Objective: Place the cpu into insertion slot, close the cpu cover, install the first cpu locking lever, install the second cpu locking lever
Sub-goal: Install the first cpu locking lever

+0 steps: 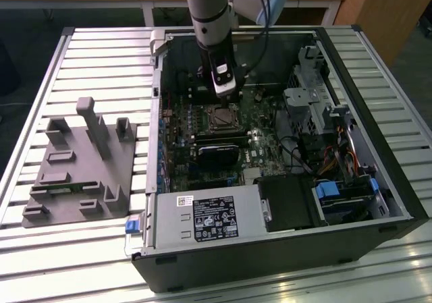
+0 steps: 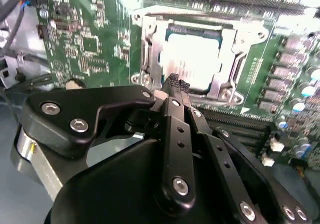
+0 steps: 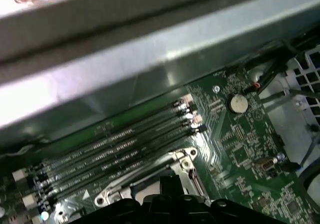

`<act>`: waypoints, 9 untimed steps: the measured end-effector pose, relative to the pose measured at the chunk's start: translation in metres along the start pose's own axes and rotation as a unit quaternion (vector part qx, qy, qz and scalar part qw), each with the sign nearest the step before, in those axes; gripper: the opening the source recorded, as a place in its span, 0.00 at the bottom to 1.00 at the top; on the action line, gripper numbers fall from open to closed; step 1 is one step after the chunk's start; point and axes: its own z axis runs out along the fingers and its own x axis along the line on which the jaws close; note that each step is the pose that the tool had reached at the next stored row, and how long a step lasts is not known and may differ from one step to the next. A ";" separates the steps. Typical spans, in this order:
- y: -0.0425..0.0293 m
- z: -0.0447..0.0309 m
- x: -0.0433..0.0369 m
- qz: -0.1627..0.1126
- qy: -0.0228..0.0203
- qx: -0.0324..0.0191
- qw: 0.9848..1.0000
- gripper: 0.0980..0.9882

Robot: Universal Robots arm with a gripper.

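1. On my second wrist view the gripper (image 2: 177,87) has its black fingertips (image 2: 173,80) pressed together with nothing pinched between them; the tips sit at the near edge of the cpu cover (image 2: 149,47), though I cannot tell whether they touch it.
2. Just past the tips lies the cpu (image 2: 192,54), pale face up, flat inside the socket; the silvery cover frame is down around it, and the chip shows through its window.
3. Around the socket spreads the green motherboard (image 2: 85,44); my first wrist view shows a corner of the frame, then a row of long memory slots (image 3: 115,151) and a round coin cell (image 3: 238,103) off to one side.
4. From the exterior view the arm reaches straight down into the open computer case (image 1: 378,181); the gripper hangs right over the insertion slot (image 1: 221,119), with a long black card (image 1: 219,149) just beside the slot and a white-labelled grey box (image 1: 202,218) nearer the camera.
5. The case rests on a slatted metal table (image 1: 101,53); a grey fixture (image 1: 81,164) stands well apart at the exterior view's left.
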 end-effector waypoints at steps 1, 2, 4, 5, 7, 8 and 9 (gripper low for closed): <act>-0.0011 -0.0001 -0.0006 -0.001 0.000 0.003 1.000 0.01; -0.0022 -0.0001 -0.0012 -0.001 0.000 0.005 1.000 0.01; -0.0044 -0.0001 -0.0026 -0.002 0.003 0.011 1.000 0.01; -0.0056 -0.0002 -0.0034 -0.002 0.007 0.014 1.000 0.01; -0.0081 -0.0003 -0.0052 -0.002 0.013 0.019 1.000 0.01; -0.0093 -0.0003 -0.0060 -0.002 0.016 0.022 1.000 0.01; -0.0105 -0.0003 -0.0069 -0.002 0.020 0.024 1.000 0.01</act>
